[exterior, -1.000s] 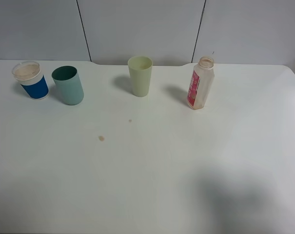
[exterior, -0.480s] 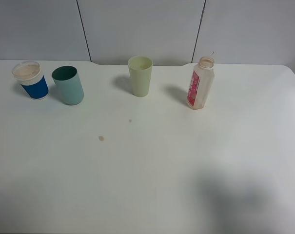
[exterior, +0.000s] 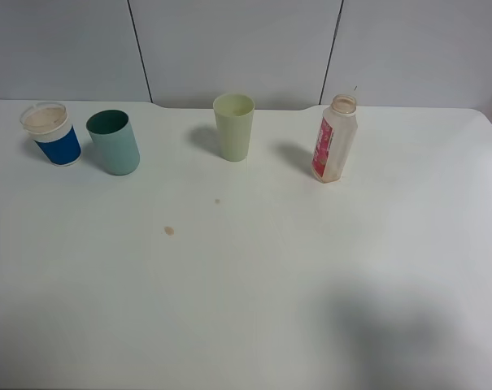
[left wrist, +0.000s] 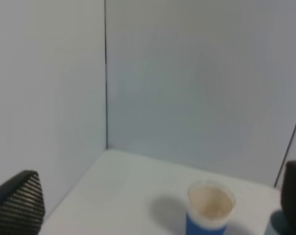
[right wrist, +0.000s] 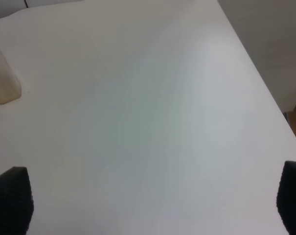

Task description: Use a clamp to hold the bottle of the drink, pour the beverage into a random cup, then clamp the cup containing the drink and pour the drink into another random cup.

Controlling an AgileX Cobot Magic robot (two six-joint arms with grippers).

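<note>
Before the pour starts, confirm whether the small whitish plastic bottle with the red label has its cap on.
No: the small whitish plastic bottle with the red label stands upright on the white table with its wide neck open and uncapped.

My work surface is a white table w/ four things standing upright along its far edge, by the wall. From my left: blue-sleeved cup just beside the teal tumbler, then, well apart, the pale green tumbler near the middle, and the bottle w/ red label on my right. Two small brown spots sit on the tabletop nearer me, one below the teal tumbler, one below the pale green one.
</note>
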